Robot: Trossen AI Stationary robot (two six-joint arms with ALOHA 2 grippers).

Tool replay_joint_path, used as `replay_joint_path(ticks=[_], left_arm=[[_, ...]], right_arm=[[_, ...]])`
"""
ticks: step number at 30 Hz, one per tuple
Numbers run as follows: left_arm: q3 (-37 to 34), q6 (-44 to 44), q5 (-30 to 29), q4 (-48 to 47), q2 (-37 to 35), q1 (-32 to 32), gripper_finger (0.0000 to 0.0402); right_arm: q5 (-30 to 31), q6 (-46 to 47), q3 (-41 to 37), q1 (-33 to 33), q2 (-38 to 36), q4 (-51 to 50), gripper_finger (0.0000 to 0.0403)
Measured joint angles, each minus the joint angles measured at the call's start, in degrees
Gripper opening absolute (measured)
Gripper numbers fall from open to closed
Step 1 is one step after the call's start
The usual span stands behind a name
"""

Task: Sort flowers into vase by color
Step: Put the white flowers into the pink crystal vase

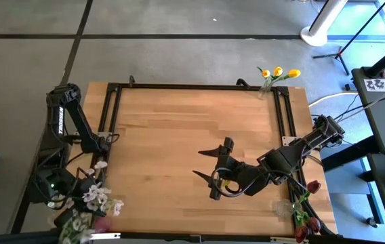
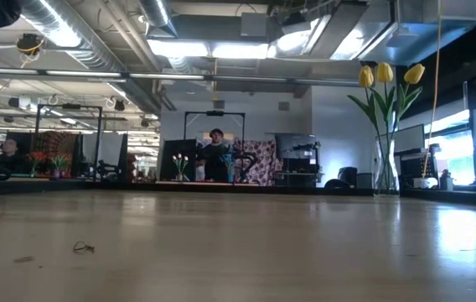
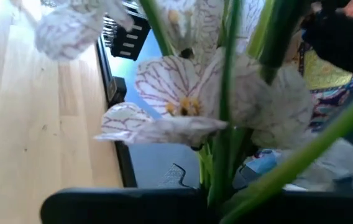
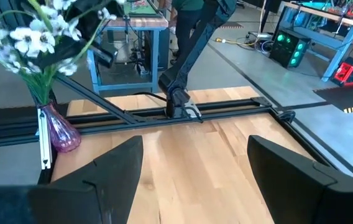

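Right end effector (image 1: 209,177) is hovering over the middle of the light wooden table (image 1: 179,135), a bit toward 4 o'clock of centre, fingers spread wide and gripping nothing; the right wrist view is showing bare wood between the two dark fingers (image 4: 111,171).

Left end effector (image 3: 164,205) is raised well above the table's 7 o'clock corner, pushed right in among the white, purple-veined blossoms on green stems (image 1: 97,198); can't tell from the views whether its fingers are closed on a stem or just beside one. These white flowers are standing in a small purple glass vase (image 4: 61,134), so this colour is looking already grouped.

Three yellow tulips on green stems (image 1: 278,72) are standing upright in a clear glass vase (image 2: 384,168) at the table's 1 o'clock corner, well apart from both end effectors, also looking sorted.

Dark red tulips (image 1: 312,186) are bunched at the 5 o'clock corner in a clear vase (image 1: 284,207), near the right arm's elbow, at about 4 o'clock from the right end effector. Each colour is parked at its own corner, probably so the centre is staying free for arm travel.

No loose flower is lying on the table centre. Judging from that, sorting is seeming mostly finished, or the left arm is handling the last white stem.
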Motion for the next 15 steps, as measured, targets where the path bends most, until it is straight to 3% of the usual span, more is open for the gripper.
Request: replay_joint_path(ticks=[15], left_arm=[[-0.36,14.69,0.65,-0.36,-6.02,-0.23,0.0002]], right_arm=[[-0.02,3.78,0.00,0.00,0.00,0.02,0.0289]])
